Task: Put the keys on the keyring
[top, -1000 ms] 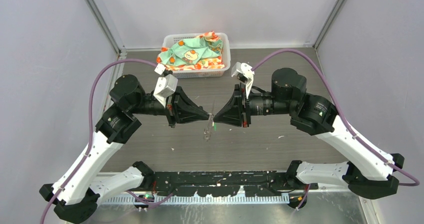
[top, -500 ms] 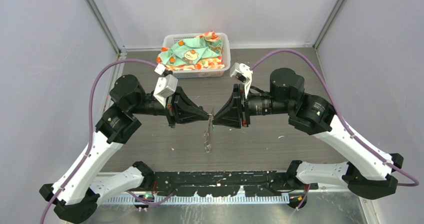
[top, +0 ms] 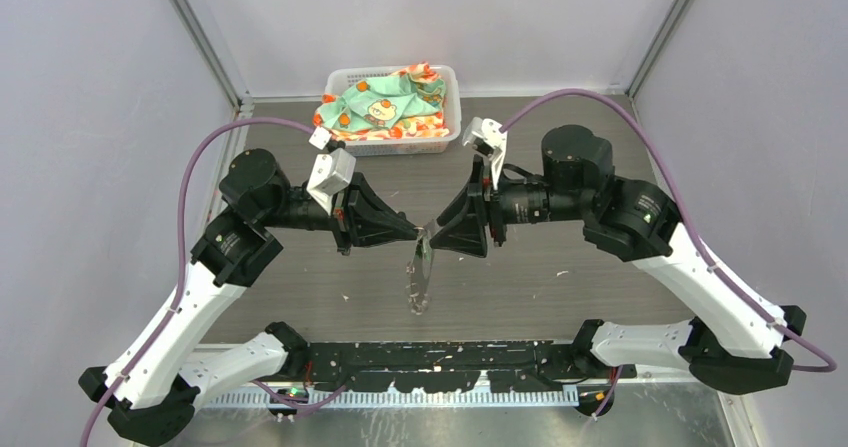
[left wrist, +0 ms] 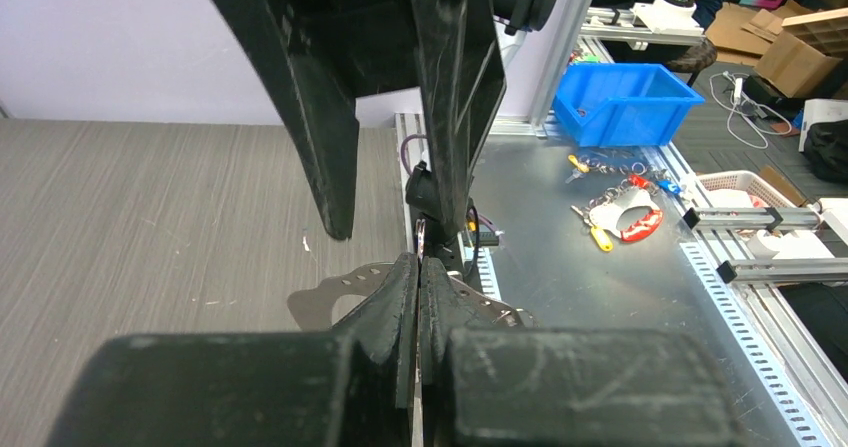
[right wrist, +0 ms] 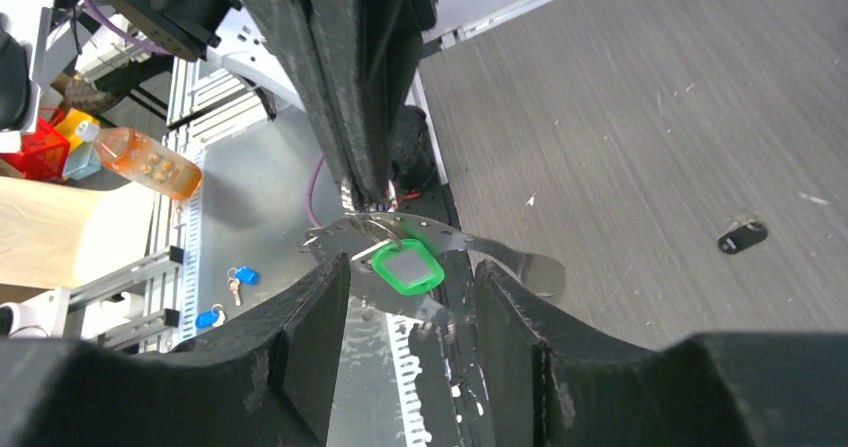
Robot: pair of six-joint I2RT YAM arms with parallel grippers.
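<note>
There are two pincers, the left pincer [top: 416, 232] and the right pincer [top: 434, 229], one keyring [top: 422, 277], one green-headed key [right wrist: 406, 267], one black-headed key [right wrist: 742, 236], and, upper centre, one white basket [top: 452, 87] holding one patterned cloth [top: 385, 102].

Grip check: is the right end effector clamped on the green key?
No, the right end effector stands open, the green key clear between its fingers.

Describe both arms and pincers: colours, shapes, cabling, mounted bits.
The left arm and right arm match: white link shells between bulky black joint housings, black bases. A purple cable runs along each, and a small white camera block sits at each wrist. The left pincer and right pincer are matte black wedges with scuffed fingers.
</note>
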